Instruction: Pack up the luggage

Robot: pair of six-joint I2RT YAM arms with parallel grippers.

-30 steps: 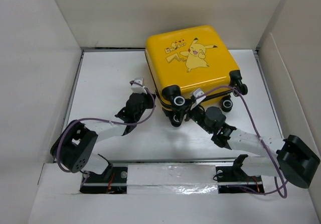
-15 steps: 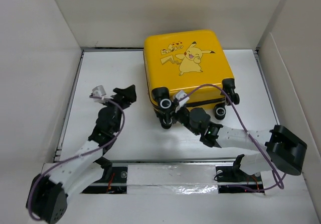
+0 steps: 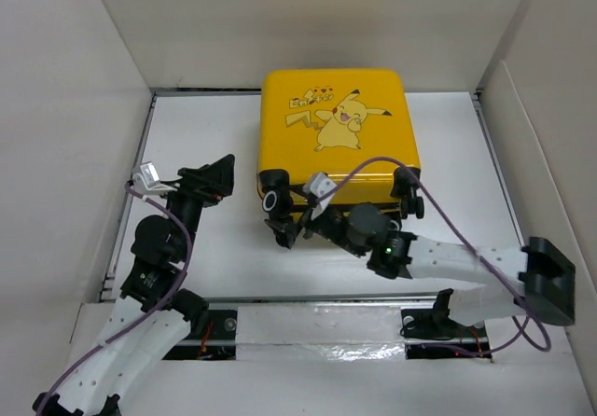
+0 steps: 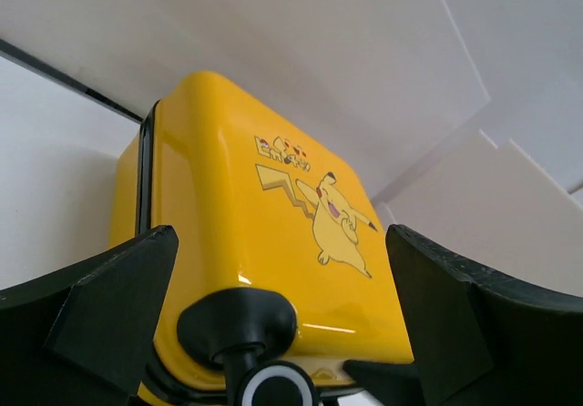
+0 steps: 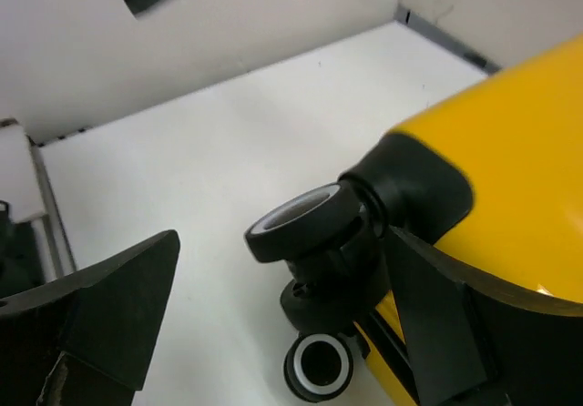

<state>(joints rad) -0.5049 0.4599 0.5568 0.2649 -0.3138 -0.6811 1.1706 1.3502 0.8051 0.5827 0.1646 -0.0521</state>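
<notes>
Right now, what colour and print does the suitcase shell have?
The suitcase is yellow with a Pikachu cartoon print, clearest in the top external view.

The closed luggage [image 3: 331, 122] hid its inside; the right wrist view's edge cut off most of its shell.

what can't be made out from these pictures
- Inside of the suitcase: it looks closed in every view, so the shell hides any contents.
- Suitcase's near side, top view: partly covered by the right arm.
- Whether the right gripper touches the wheel: the right wrist view does not settle contact.
- Suitcase's lower end, left wrist view: cut off by the bottom edge and by the left gripper.
</notes>
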